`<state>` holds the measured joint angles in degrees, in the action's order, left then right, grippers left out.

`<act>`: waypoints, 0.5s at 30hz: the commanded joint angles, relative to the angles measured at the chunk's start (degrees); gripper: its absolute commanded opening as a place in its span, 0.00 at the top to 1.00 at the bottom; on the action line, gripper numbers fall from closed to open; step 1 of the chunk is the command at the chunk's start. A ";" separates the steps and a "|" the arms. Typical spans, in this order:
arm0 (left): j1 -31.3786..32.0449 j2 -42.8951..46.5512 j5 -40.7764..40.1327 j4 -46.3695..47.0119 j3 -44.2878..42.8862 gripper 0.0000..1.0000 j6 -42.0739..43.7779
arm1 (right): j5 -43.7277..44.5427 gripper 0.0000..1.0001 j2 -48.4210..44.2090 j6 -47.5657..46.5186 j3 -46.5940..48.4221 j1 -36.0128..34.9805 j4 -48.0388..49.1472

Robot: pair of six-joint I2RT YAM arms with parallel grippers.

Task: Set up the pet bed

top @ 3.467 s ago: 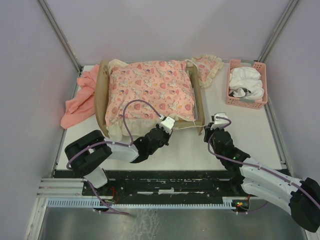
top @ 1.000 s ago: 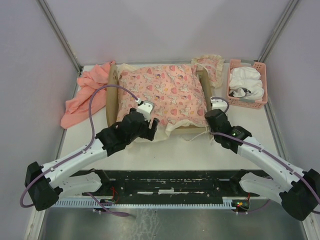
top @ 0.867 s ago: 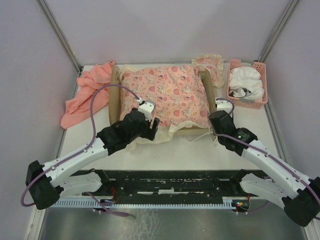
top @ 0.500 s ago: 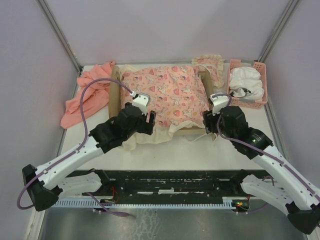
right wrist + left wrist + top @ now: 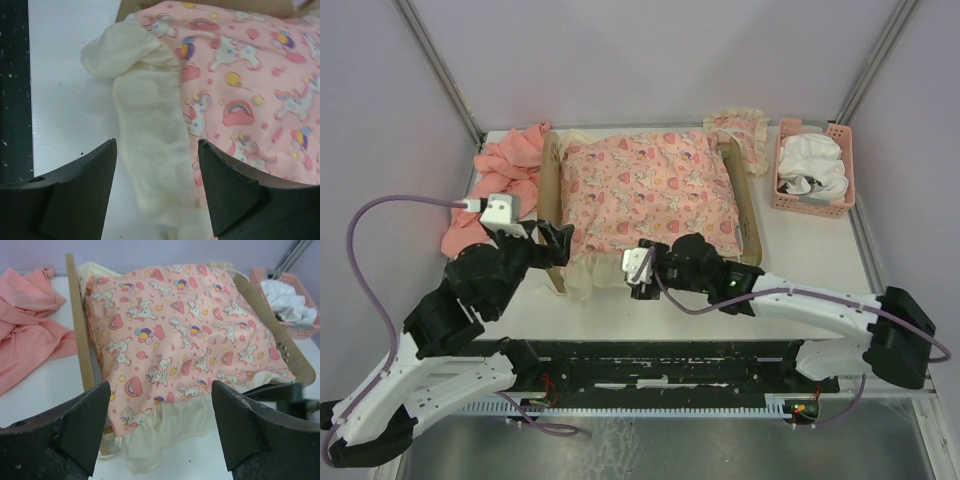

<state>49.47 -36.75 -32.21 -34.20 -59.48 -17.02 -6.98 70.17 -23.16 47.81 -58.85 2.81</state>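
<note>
Cream frill (image 5: 150, 125) is drooping past the pet bed (image 5: 747, 210) at frame centre, right gripper (image 5: 636, 272) and left gripper (image 5: 558, 240) are both gaping empty, so you should be pinching its hem low and tucking inward slowly.

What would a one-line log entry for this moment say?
left tool: open, facing pet bed near end | right tool: open, over cream frill of cushion | held: nothing

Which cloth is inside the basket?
The white cloth, bunched in the pink basket at the far right. The salmon cloth lies on the table; the unicorn cushion covers the bed.
</note>
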 commanded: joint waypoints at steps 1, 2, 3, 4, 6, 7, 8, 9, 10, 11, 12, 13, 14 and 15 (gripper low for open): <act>-0.17 3.88 -5.51 0.25 -1.71 0.12 0.93 | -4.55 0.24 9.68 -18.12 5.10 -4.39 8.89; -0.17 4.65 -5.86 0.19 -1.69 0.12 1.22 | -4.38 0.23 12.12 -21.56 6.20 -5.66 8.94; -0.21 5.41 -6.12 0.18 -1.69 0.12 1.54 | -3.86 0.22 14.51 -24.95 7.23 -6.78 9.04; -0.20 6.04 -6.32 0.13 -1.79 0.12 1.85 | -3.24 0.21 16.93 -27.80 8.39 -7.98 9.09; -0.21 6.98 -6.68 0.08 -1.90 0.11 2.47 | -1.60 0.15 21.36 -32.61 10.95 -9.86 8.84; -0.17 7.51 -6.85 0.01 -1.82 0.11 2.55 | -0.74 0.13 23.49 -34.61 12.14 -10.61 8.88; -0.21 7.95 -6.84 -0.04 -1.78 0.11 2.60 | -0.22 0.13 25.23 -36.28 13.32 -11.19 8.96; -0.19 8.42 -6.78 -0.03 -1.78 0.11 2.72 | 0.39 0.13 27.06 -37.67 14.61 -11.68 9.04; -0.17 8.67 -6.67 0.00 -1.78 0.11 2.89 | 1.11 0.13 28.57 -38.85 16.38 -12.07 8.98; -0.22 8.95 -6.72 -0.01 -1.78 0.11 3.06 | 2.06 0.13 30.11 -40.30 17.45 -12.48 8.94; -0.17 9.16 -6.74 -0.01 -1.84 0.11 3.24 | 3.12 0.12 31.45 -41.28 18.42 -12.95 9.23; -0.17 9.38 -6.77 -0.08 -1.82 0.11 3.42 | 4.12 0.12 32.65 -42.04 18.99 -13.15 9.84; -0.17 9.61 -6.84 0.06 -1.74 0.11 3.54 | 4.95 0.13 33.68 -42.78 19.47 -13.26 10.49; -0.17 9.78 -6.82 0.16 -1.54 0.11 3.56 | 6.02 0.14 34.86 -43.26 19.68 -13.38 11.66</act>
<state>49.47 -27.86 -37.54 -34.65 -59.83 -15.79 -5.56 102.26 -59.70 63.75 -71.77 9.28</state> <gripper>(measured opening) 0.885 0.874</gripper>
